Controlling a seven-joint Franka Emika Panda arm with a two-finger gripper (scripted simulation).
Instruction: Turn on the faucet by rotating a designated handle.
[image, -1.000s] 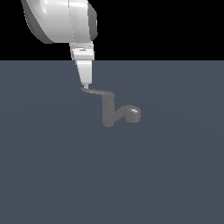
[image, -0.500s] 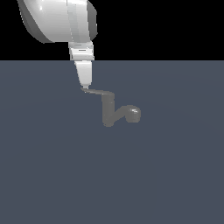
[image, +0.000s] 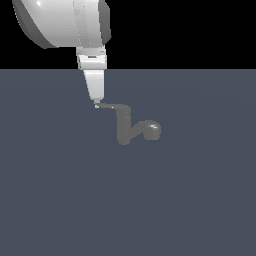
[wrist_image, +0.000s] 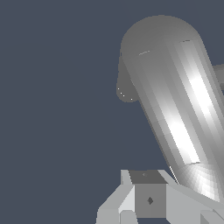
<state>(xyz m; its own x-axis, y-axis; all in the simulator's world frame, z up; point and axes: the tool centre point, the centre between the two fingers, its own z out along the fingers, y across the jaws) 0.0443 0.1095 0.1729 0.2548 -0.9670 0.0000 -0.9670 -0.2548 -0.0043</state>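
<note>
Where handle (image: 111, 106) tapers, claw (image: 97, 105) touching.

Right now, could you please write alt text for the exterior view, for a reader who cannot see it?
A white robot arm's gripper points down with its tip at the free end of the thin grey handle of a small grey faucet. The faucet stands on a flat dark blue-grey surface, its spout toward the exterior view's right.
</note>
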